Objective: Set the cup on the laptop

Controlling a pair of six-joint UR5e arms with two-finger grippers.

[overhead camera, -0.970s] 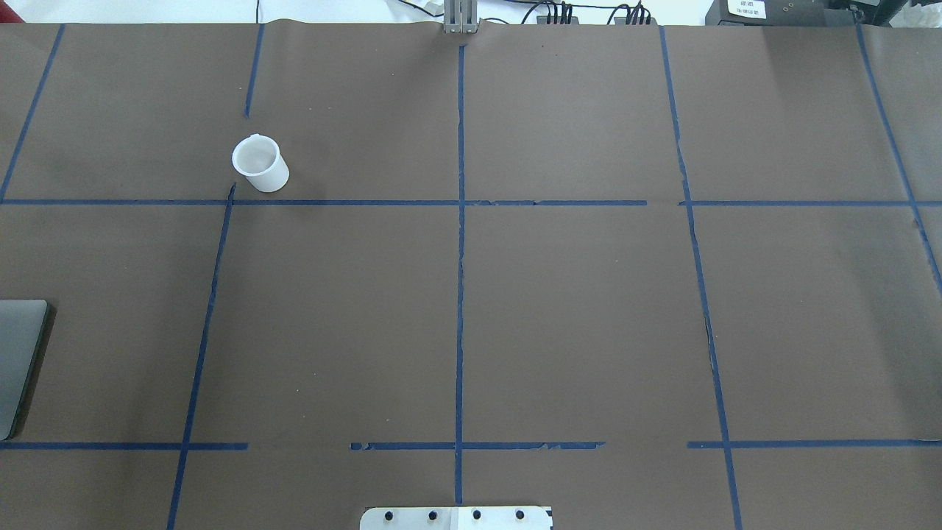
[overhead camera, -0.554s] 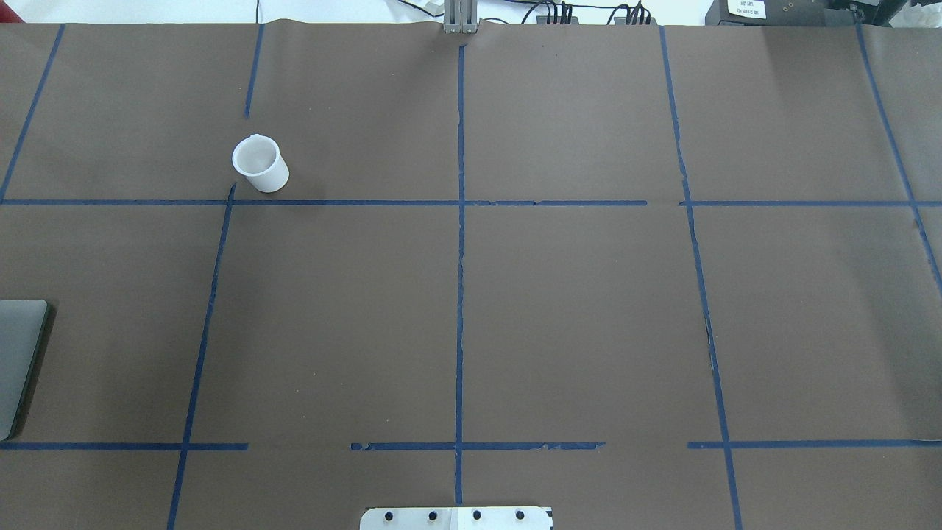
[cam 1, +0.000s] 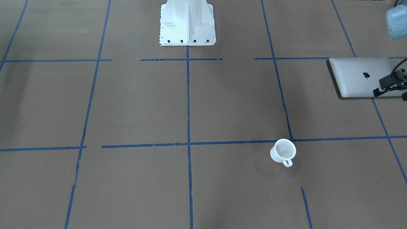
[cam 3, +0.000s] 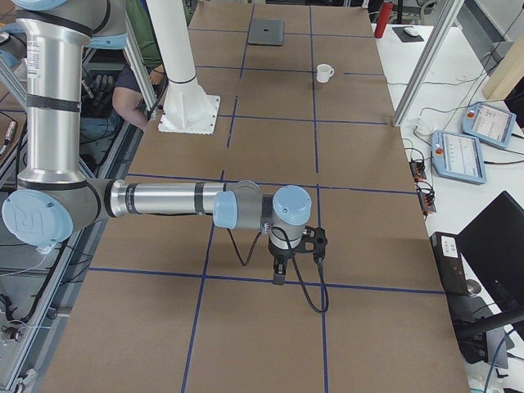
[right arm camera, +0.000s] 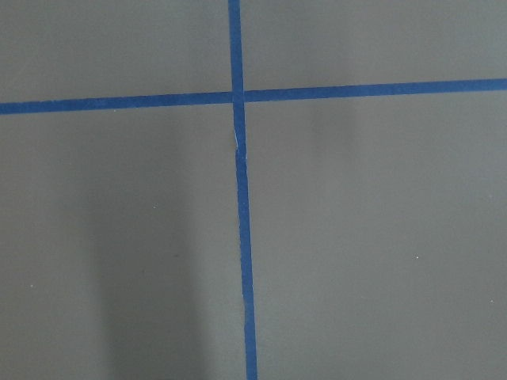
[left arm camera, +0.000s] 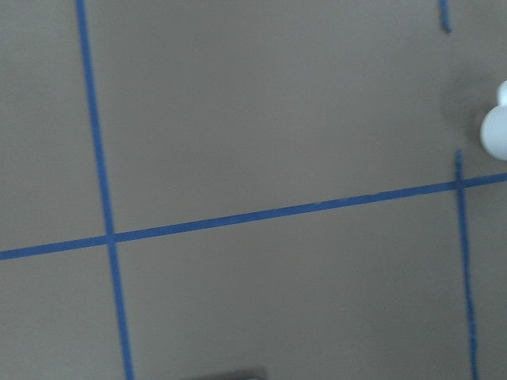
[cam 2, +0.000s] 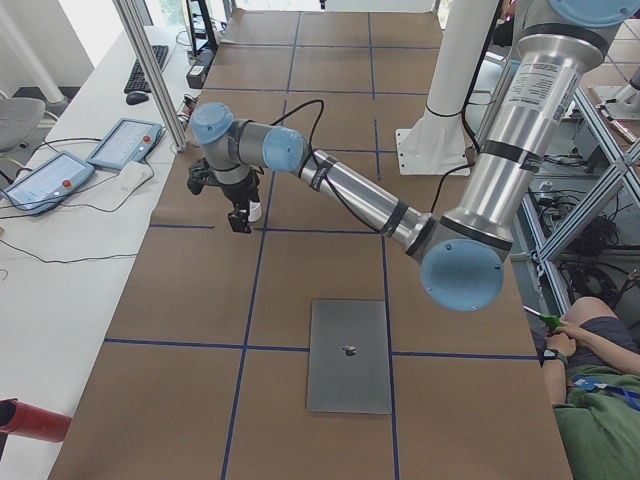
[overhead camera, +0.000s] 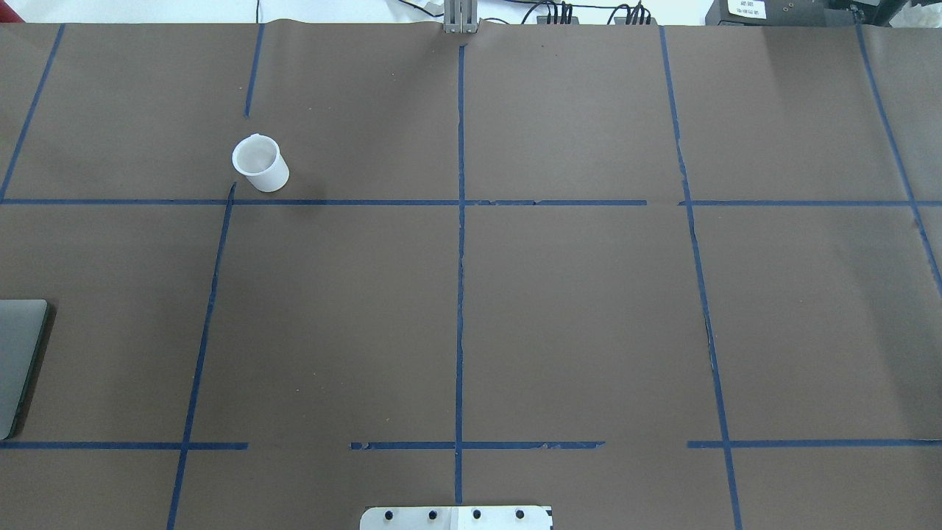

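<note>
The white cup (overhead camera: pixel 260 163) stands upright on the brown table, far left of centre; it also shows in the front view (cam 1: pixel 283 152) with its handle toward the camera. The closed silver laptop (cam 1: pixel 362 77) lies flat at the table's left end, logo up, cut off by the overhead view's left edge (overhead camera: pixel 18 361). My left gripper (cam 2: pixel 239 220) hangs high above the table near the cup; it is open. Its wrist view shows the cup (left arm camera: pixel 496 127) at the right edge. My right gripper (cam 3: pixel 296 266) hangs over bare table far from both; it is open.
The white robot pedestal (cam 1: pixel 187 22) stands at the table's near middle edge. Blue tape lines (overhead camera: pixel 460 258) grid the brown surface. Teach pendants (cam 3: pixel 463 151) and a red bottle (cam 3: pixel 385 16) lie beyond the far edge. A seated person (cam 2: pixel 590 400) is beside the robot.
</note>
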